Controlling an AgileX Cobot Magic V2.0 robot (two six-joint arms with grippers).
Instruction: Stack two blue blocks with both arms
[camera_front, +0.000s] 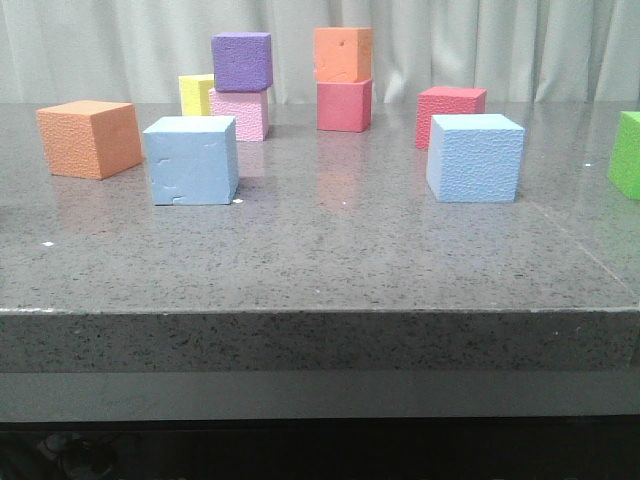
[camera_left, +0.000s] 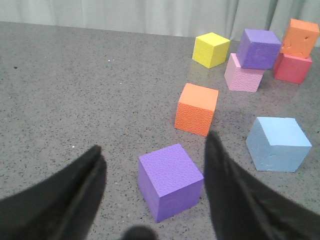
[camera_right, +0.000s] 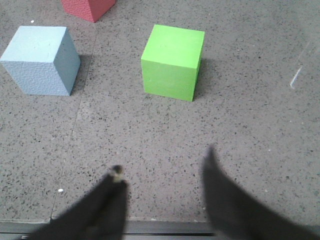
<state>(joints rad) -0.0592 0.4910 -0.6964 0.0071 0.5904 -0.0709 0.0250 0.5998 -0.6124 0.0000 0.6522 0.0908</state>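
Two sky-blue blocks stand apart on the grey table: the left blue block (camera_front: 190, 160) and the right blue block (camera_front: 475, 157). Neither gripper shows in the front view. In the left wrist view my left gripper (camera_left: 155, 145) is open and empty, its fingers well above the table and short of a purple cube (camera_left: 170, 180). The left blue block (camera_left: 277, 142) lies beyond the fingers, off to one side. In the right wrist view my right gripper (camera_right: 164, 162) is open and empty over bare table. The right blue block (camera_right: 40, 60) stands well ahead of it.
An orange cube (camera_front: 90, 138) sits beside the left blue block. At the back stand a yellow cube (camera_front: 195, 93), a purple cube on a pink one (camera_front: 240, 85), an orange cube on a red one (camera_front: 344, 80) and a red cube (camera_front: 450, 108). A green cube (camera_right: 172, 60) is at the right.
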